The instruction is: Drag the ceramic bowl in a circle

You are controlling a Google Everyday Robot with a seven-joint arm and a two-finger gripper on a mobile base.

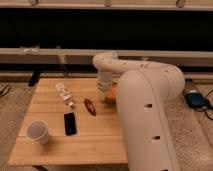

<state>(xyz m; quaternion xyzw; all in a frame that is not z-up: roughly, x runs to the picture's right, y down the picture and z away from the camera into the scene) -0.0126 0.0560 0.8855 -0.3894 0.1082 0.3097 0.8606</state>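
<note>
The orange-red ceramic bowl [111, 94] sits on the wooden table [60, 145] toward its right side. Only its left part shows; the white arm covers the rest. My gripper [105, 88] reaches down at the bowl's left rim, at the end of the white arm that bends over from the right. It is opening and does not grip the rim.
A white paper cup [38, 131] stands at the front left. A black phone-like object [70, 123] lies beside it. A small red object [90, 106] lies left of the bowl. A plastic bottle [65, 94] lies at the back left. A blue device [195, 99] lies on the floor at right.
</note>
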